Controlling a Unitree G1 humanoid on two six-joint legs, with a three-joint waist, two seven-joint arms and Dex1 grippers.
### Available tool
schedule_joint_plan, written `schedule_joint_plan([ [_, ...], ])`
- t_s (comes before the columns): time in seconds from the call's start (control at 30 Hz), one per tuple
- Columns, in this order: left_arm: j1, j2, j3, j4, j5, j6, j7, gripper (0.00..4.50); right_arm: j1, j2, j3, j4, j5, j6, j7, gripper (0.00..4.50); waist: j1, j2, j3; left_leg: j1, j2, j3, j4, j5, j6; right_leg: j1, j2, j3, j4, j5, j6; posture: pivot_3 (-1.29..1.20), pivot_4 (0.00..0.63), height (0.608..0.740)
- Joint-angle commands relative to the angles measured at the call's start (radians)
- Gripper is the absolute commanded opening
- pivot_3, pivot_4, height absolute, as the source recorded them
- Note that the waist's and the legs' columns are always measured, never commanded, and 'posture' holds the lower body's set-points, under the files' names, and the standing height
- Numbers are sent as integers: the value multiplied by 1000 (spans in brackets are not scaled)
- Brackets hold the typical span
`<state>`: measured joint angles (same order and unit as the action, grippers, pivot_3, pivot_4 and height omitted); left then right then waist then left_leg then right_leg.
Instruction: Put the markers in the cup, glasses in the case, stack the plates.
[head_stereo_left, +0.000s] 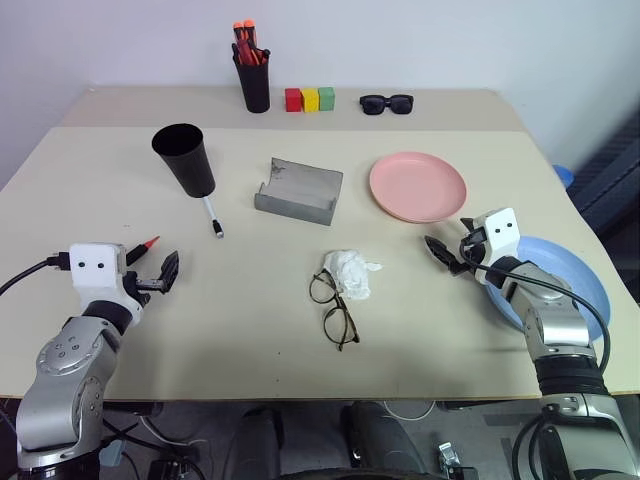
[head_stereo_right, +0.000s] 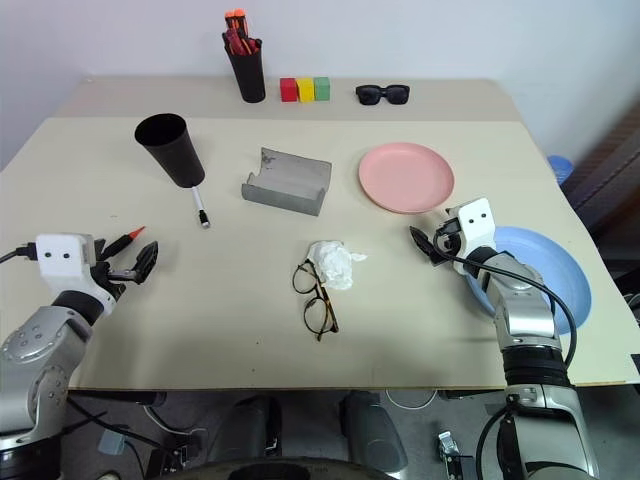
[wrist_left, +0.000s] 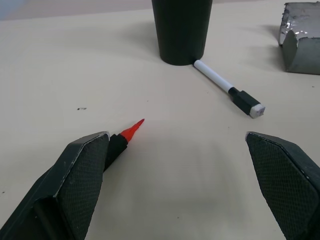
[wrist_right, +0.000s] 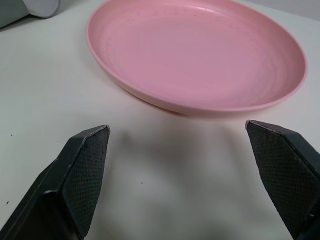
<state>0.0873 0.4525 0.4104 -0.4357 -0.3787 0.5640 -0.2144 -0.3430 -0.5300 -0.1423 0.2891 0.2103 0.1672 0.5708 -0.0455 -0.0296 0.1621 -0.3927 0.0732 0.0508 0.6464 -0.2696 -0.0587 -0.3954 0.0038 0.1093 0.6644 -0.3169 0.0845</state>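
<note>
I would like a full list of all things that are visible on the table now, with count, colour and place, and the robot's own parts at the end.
cup: 1, black, upright, far left part of the table
markers: 2; white one at the cup's foot; red-tipped one beside the left gripper
case: 1, grey, open, centre
glasses: 1, dark thin rim, near centre
crumpled tissue: 1, white, touching the glasses
plates: 2; pink right of the case; blue at the right edge, under the right arm
holder: 1, black, with orange-topped markers, far edge
blocks: 3, red, yellow, green, far edge
sunglasses: 1, black, far edge
left gripper: open
right gripper: open, facing the pink plate
</note>
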Motion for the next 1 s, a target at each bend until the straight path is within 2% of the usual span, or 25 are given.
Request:
schedule_joint_plan([
  [0.03,-2,5,15,-30,5,-8,0,4500,-11,-7,-16,-28,2,-14,1,4449,0,0,0,0,0,0,0,0,0,0,0,0,0,0,0,0,150,740],
  [0.9,-3,-1,-19,7,21,-29,-20,4500,44,-55,-15,-218,-7,119,4,4449,1,0,0,0,0,0,0,0,0,0,0,0,0,0,0,0,150,740],
  [1.0,-13,-2,-30,22,26,-34,-29,4500,56,-48,-35,-252,28,136,11,4449,1,0,0,0,0,0,0,0,0,0,0,0,0,0,0,0,150,740],
])
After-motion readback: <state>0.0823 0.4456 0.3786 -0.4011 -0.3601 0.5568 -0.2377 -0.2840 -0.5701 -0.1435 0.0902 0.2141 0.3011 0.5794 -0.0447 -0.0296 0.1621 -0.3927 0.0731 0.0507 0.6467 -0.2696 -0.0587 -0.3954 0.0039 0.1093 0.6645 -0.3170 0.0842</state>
